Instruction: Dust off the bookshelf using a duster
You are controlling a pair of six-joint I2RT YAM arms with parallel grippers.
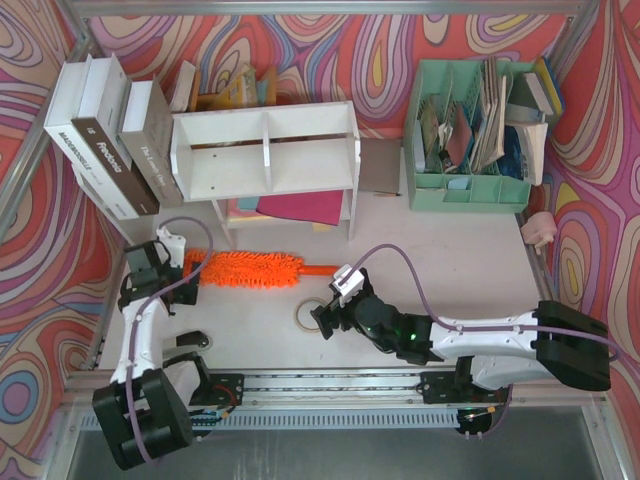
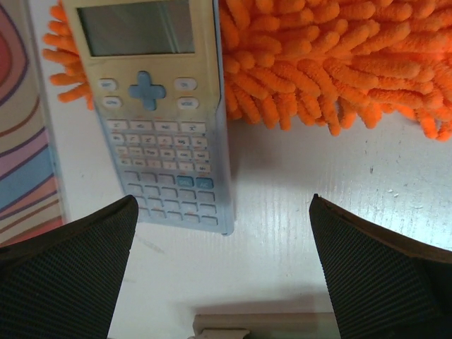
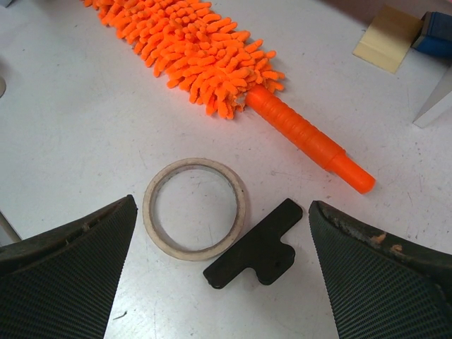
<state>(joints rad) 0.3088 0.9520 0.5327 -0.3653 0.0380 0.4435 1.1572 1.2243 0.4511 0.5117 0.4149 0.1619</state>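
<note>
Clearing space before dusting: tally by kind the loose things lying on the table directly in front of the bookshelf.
Duster: 1
Calculator: 1
Tape ring: 1
Black plastic piece: 1
Black and grey object: 1
Total: 5

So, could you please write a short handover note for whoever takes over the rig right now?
The duster lies flat on the table in front of the bookshelf, held by neither hand.
The left hand is open and empty, by the calculator at the fluffy end.
The right hand is open and empty, above a tape ring and a black clip, short of the handle.
Done: nothing visible.
Left: grasp the handle, dust the shelf.
</note>
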